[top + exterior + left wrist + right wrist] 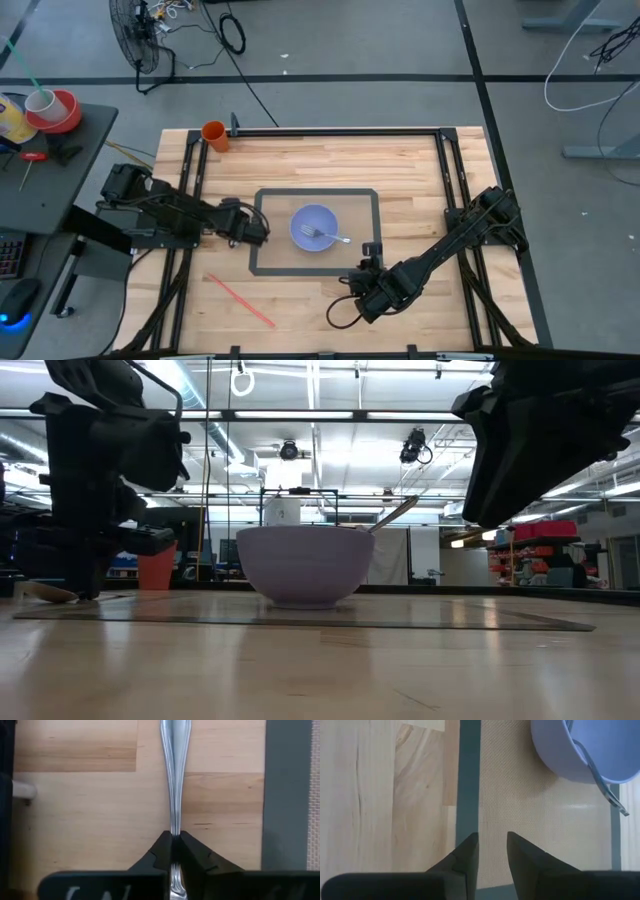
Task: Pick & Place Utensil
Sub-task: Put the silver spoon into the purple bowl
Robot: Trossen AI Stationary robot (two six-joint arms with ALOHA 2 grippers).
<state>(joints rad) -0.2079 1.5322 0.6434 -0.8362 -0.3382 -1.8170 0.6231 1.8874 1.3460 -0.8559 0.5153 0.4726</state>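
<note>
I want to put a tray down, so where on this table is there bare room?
Bare wood lies between the orange cup and the mat. Crowded: the bowl with fork, left gripper holding a utensil, right gripper, red straw.

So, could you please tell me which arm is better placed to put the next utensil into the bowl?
Left: the left gripper is shut on a silver metal utensil beside the lavender bowl; the right gripper holds nothing.
</note>
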